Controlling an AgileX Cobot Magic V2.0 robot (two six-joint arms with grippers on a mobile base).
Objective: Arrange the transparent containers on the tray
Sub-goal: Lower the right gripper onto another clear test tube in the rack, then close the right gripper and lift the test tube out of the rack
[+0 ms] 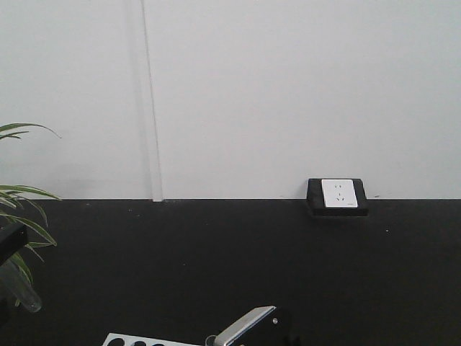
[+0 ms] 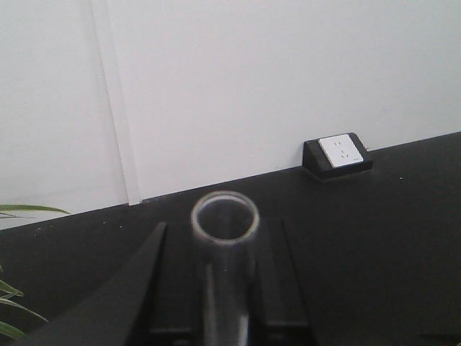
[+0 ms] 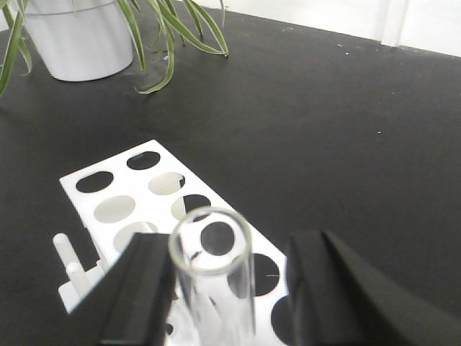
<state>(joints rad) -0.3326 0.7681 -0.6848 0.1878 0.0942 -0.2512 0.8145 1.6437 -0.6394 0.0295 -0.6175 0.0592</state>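
Observation:
In the left wrist view a clear glass test tube points its round rim at the camera, and my left gripper is shut on it, black fingers tight on both sides. The front view shows that tube hanging at the far left. A second transparent tube stands over the white perforated rack between the fingers of my right gripper, which is open. Its left finger is against the glass and its right finger stands apart. The tray is out of view.
A white pot with long green leaves stands beyond the rack; its leaves reach in at the left. A black socket box sits against the white wall at the back of the black tabletop. The rack's edge shows at the bottom.

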